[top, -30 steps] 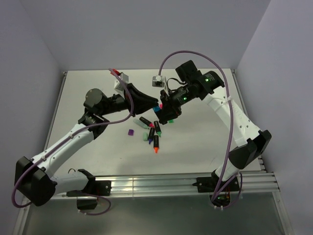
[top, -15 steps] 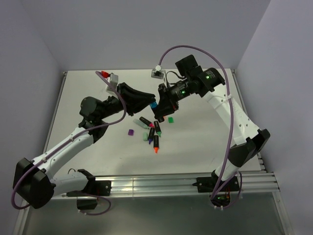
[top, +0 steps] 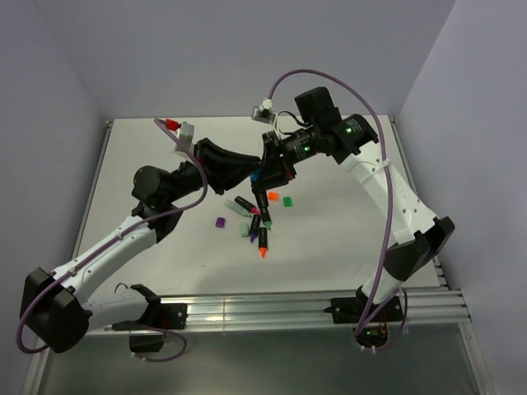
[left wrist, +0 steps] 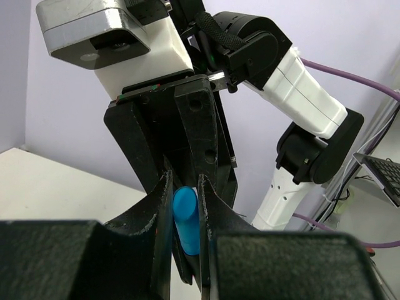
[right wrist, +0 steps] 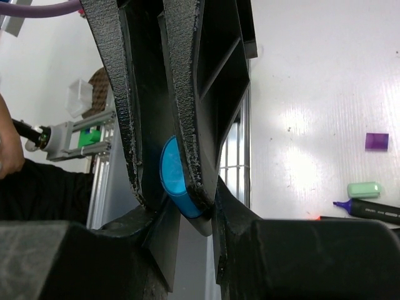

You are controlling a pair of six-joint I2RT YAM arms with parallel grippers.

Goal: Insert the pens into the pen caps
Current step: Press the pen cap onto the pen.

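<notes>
We find the left hand (left wrist: 185, 187) clamped on a blue piece (left wrist: 185, 215), pen or cap we cannot tell, and the right hand (right wrist: 187, 219) apparently pinched on its other end, both held mid-frame above the desk (top: 346, 239), in our judgement to align the mating, with the other pens (top: 259, 226) lying below.

Quick rundown: a held cap (left wrist: 186, 215) is pinched in the left jaws, up above the middle of the tabletop (top: 346, 239), and is met nose to nose by the right jaws from the right. Just below, nearer the front edge, the pens (top: 262, 239) are bunched together. A lone cap (top: 220, 222) is found to their left, and a pair of caps (top: 287, 201) to their right.
</notes>
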